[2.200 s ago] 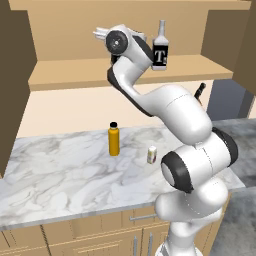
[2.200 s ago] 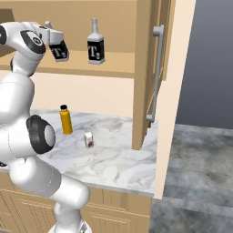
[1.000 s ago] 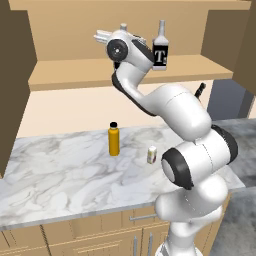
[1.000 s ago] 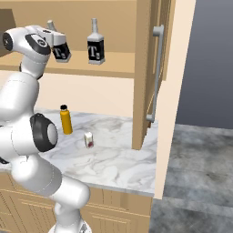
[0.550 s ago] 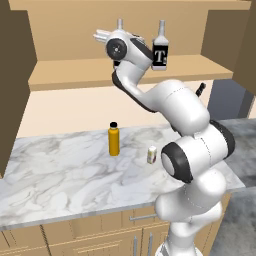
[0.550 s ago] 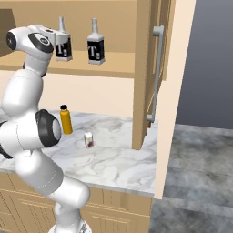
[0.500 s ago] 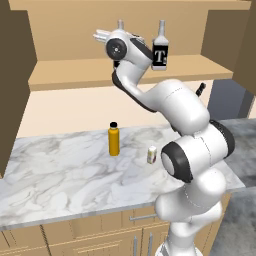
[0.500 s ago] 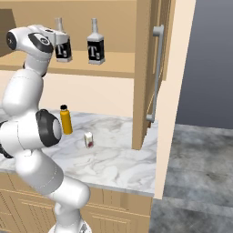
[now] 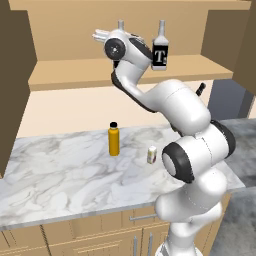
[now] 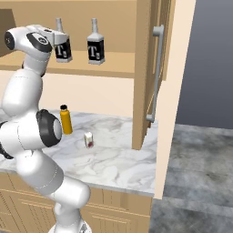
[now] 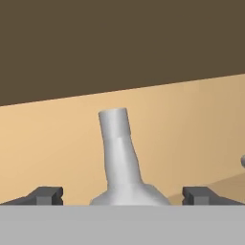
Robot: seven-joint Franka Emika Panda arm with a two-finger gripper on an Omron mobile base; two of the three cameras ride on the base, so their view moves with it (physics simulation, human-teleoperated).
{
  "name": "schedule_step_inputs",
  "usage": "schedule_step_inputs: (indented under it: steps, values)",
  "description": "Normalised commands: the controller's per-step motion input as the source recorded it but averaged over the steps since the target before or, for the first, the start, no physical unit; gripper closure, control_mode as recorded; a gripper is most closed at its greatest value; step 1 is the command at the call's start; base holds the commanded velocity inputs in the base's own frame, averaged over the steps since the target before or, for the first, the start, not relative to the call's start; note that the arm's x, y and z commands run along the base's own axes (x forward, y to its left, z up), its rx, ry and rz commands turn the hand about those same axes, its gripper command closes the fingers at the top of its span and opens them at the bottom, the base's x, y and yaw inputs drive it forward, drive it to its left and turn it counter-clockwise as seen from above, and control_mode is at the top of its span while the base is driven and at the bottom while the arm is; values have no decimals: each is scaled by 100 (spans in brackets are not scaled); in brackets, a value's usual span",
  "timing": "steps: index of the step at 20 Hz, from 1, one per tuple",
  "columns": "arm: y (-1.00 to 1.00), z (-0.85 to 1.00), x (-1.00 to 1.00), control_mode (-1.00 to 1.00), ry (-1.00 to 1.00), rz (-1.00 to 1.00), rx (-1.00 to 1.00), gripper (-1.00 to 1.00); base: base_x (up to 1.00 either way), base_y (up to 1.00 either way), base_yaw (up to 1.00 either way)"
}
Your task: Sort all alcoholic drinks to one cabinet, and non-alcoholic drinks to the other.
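Observation:
Two alcoholic drinks stand upright on the shelf of the wide cabinet (image 9: 70,76): one T-label bottle (image 10: 63,45) right at my hand, the other (image 10: 95,46) a little to its right. My gripper (image 10: 55,36) is open, its dark fingertips (image 11: 46,195) spread either side of the nearer bottle's grey neck and shoulder (image 11: 117,148) without touching. From the left, that bottle's neck (image 9: 120,25) sticks up behind my wrist, beside the second bottle (image 9: 160,50). The non-alcoholic orange bottle (image 9: 114,140) stands on the marble counter (image 9: 55,170) below. The wide cabinet's right door (image 10: 175,68) stands open, bar handle (image 10: 157,73) outward.
A small white carton (image 9: 152,155) sits on the counter right of the orange bottle (image 10: 66,120). Darker brown doors (image 9: 15,85) of the wide cabinet hang open at both sides. The counter ends at the right, where grey floor (image 10: 200,173) begins.
The nearer T bottle shifted slightly right along the shelf and now stands upright. My hand has eased back and down a little, so its neck shows above my wrist.

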Motion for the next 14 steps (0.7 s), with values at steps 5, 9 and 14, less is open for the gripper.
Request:
schedule_step_inputs:
  steps: [5, 9, 14]
  values:
    - [0, 0, -57, -100, 0, -1, 0, -100, 0, 0, 0]
    - [-2, 0, -66, -100, -1, -1, 0, -100, 0, 0, 0]
    - [-18, 0, -73, -100, -5, -3, 0, -100, 0, 0, 0]
